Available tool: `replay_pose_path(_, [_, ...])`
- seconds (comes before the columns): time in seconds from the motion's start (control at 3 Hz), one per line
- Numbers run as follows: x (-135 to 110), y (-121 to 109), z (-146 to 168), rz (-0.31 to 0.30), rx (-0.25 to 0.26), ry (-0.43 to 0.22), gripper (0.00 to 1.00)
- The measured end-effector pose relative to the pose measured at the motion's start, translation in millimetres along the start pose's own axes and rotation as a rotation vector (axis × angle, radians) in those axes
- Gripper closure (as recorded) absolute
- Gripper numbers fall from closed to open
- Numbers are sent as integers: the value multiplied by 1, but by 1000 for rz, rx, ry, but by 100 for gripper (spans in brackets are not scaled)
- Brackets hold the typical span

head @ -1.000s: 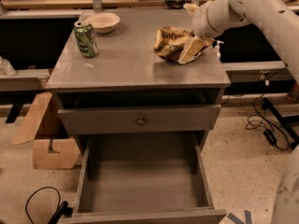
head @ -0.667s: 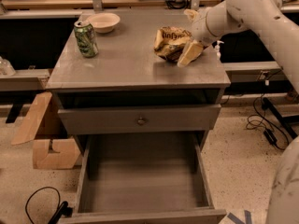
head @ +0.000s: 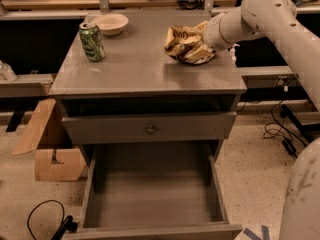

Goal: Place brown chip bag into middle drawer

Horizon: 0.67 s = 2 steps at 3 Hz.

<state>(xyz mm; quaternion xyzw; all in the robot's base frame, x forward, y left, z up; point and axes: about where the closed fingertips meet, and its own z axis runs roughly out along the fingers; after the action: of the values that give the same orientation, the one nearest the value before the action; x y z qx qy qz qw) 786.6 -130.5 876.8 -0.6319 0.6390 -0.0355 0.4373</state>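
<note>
The brown chip bag (head: 184, 43), crumpled yellow-tan and dark brown foil, lies on the grey cabinet top (head: 140, 69) at the back right. My gripper (head: 202, 48) comes in from the right on the white arm (head: 260, 14) and sits right against the bag's right side, low over the top. The middle drawer (head: 152, 199) is pulled out at the bottom, a deep grey box with a bare flat floor, directly below and in front of the cabinet top.
A green soda can (head: 92, 41) stands at the back left of the top, with a small beige bowl (head: 111, 23) behind it. A shallower drawer front with a round knob (head: 150, 129) sits above the open drawer. A cardboard box (head: 47, 149) and cables lie on the floor.
My gripper has moved slightly left and down, closer onto the bag's right side. The bag, can, bowl and drawers have stayed in place.
</note>
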Motion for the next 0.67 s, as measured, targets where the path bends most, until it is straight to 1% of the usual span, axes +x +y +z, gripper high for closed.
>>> replay_pose_path(0.33, [-1, 2, 4, -1, -7, -2, 80])
replay_pose_path(0.67, [-1, 4, 7, -1, -11, -3, 100])
